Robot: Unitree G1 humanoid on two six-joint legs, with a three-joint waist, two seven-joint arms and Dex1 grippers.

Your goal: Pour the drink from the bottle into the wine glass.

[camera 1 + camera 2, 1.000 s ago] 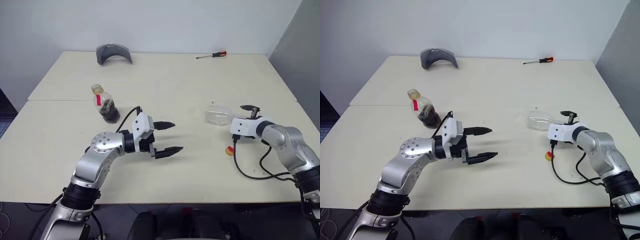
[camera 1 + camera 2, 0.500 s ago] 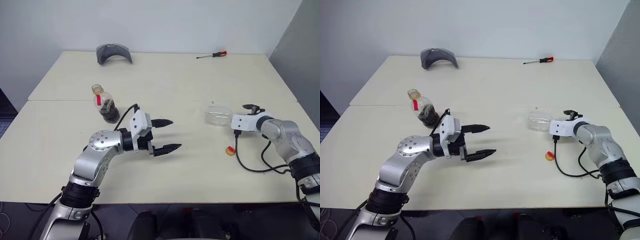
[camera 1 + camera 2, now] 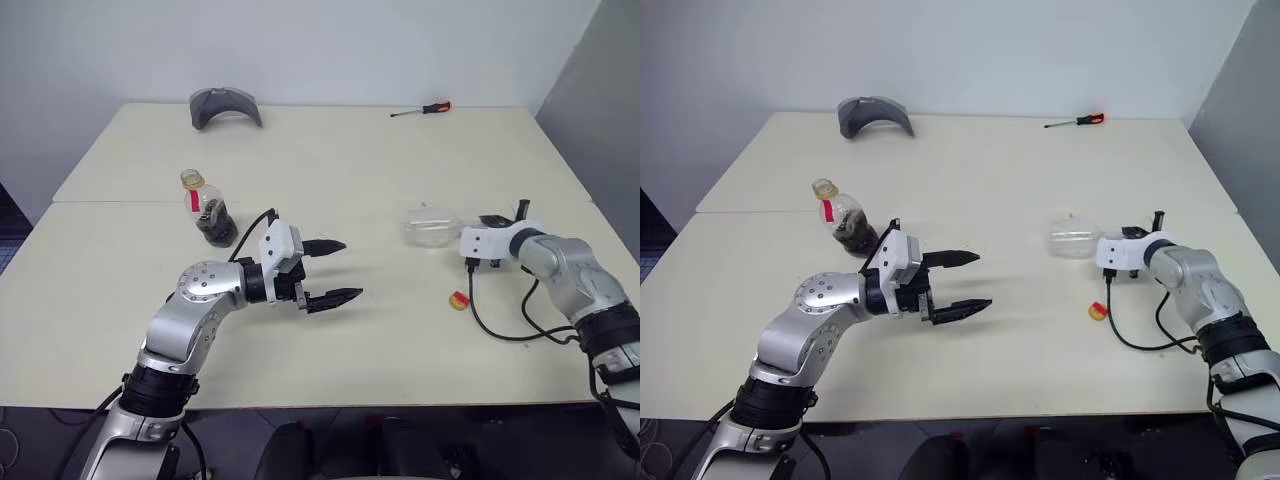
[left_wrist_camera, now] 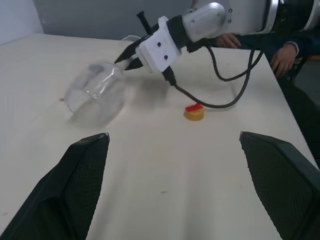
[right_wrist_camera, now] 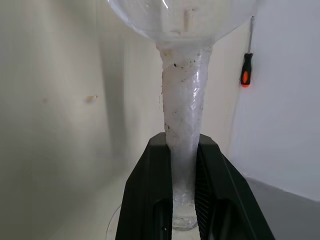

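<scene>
The bottle (image 3: 205, 207) stands upright on the left of the table, uncapped, with the dark drink (image 3: 216, 228) low in its body. The wine glass (image 3: 432, 226) lies on its side on the right, bowl toward the middle. My right gripper (image 3: 492, 221) is shut on its stem (image 5: 182, 125), which runs up between the two black fingers (image 5: 147, 190). My left gripper (image 3: 350, 268) hovers open over the table's middle, pointing at the glass (image 4: 95, 92), with nothing between its fingers.
A small yellow cap (image 3: 459, 300) lies on the table just in front of my right gripper, beside a black cable (image 3: 490, 325). A grey curved object (image 3: 225, 105) and a red-handled screwdriver (image 3: 422, 109) lie at the far edge. A person's hand (image 4: 285, 52) rests beyond the table's right side.
My right gripper's fingers have closed on the wine glass stem and the hand has pushed slightly forward, nudging the glass a little toward the middle. The left arm has kept still.
</scene>
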